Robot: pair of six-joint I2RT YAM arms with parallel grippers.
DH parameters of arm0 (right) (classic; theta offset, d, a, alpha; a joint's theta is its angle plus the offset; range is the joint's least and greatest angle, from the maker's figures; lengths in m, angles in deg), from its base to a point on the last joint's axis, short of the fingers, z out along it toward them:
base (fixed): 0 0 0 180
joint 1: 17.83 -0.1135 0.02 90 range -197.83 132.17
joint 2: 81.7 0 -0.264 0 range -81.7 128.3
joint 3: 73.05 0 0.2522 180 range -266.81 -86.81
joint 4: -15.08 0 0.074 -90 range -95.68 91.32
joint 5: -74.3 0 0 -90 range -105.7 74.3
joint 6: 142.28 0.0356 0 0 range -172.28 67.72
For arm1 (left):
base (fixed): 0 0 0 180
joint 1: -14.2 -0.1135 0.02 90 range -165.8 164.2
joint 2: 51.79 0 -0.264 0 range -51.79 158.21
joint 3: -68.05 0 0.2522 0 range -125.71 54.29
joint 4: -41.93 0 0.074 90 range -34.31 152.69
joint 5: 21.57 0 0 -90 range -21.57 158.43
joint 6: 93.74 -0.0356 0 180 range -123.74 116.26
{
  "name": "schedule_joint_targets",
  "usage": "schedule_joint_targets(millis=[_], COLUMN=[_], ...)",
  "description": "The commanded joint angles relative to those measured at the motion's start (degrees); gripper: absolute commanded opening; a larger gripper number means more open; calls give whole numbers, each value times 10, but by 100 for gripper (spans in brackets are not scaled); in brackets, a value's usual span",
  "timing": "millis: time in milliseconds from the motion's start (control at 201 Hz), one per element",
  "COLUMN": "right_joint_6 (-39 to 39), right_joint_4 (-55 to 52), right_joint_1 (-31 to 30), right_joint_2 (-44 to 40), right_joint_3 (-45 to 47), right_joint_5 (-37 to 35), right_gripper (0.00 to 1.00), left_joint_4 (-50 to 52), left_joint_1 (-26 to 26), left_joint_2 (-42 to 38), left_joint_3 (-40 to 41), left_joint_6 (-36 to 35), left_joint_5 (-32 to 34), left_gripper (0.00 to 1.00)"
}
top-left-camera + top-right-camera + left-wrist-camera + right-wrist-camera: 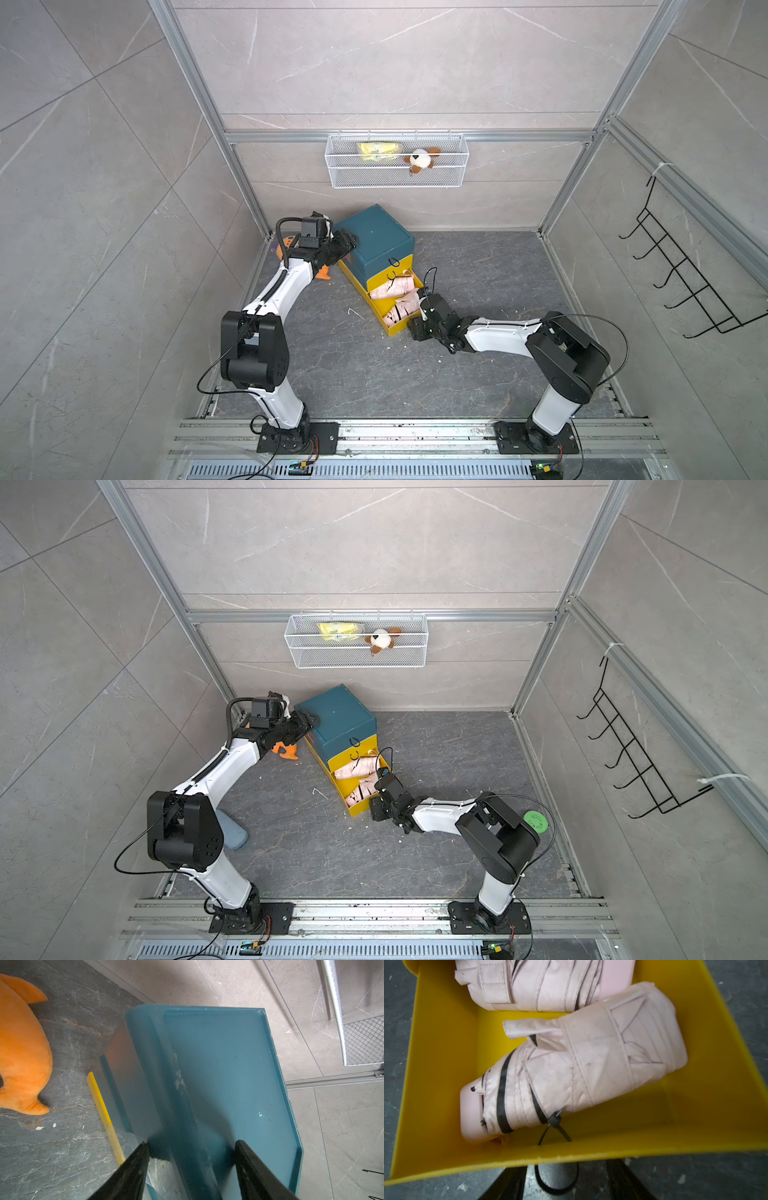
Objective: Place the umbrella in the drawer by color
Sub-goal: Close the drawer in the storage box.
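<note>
A teal cabinet point(374, 237) stands on yellow drawers at the back of the floor. Its lowest yellow drawer point(392, 331) is pulled out. Two folded pink umbrellas lie in the drawer, one near the front point(581, 1064) and one behind it point(539, 985). My right gripper point(566, 1167) is open at the drawer's front wall point(571, 1157), its fingers on either side of the black loop handle point(556, 1186). My left gripper point(191, 1145) is open, and its jaws straddle the cabinet's top left edge point(166, 1084). Both grippers show in a top view, the left gripper point(311, 721) and the right gripper point(376, 808).
An orange plush toy point(20, 1043) lies on the floor left of the cabinet. A white wire basket point(397, 178) on the back wall holds a yellow pack and a plush dog. A black hook rack point(685, 270) hangs on the right wall. A green disc point(536, 820) lies beside the right arm.
</note>
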State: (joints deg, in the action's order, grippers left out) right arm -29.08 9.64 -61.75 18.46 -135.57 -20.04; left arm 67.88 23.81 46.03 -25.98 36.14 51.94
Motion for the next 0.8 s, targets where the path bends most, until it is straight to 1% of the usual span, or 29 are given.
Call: schedule_joint_targets(millis=[0, 159, 304, 428, 488, 791], right_joint_6=[-3, -3, -4, -4, -4, 5], right_joint_4=[27, 32, 33, 38, 41, 46], right_joint_1=[-1, -1, -1, -1, -1, -1], right_joint_2=[14, 14, 14, 11, 11, 22], right_joint_3=[-17, -16, -18, -18, -19, -46], right_joint_5=[-19, -24, -27, -31, -31, -34], right_gripper=[55, 35, 24, 17, 15, 15], left_joint_4=[28, 21, 16, 14, 15, 9], left_joint_1=[8, 7, 7, 7, 7, 8], left_joint_2=[26, 29, 35, 37, 38, 38], left_joint_3=[20, 28, 34, 36, 36, 48], left_joint_6=[-12, -10, -10, -10, -11, -11], left_joint_5=[-9, -13, -16, -17, -17, -20], left_gripper=[65, 60, 58, 56, 56, 54])
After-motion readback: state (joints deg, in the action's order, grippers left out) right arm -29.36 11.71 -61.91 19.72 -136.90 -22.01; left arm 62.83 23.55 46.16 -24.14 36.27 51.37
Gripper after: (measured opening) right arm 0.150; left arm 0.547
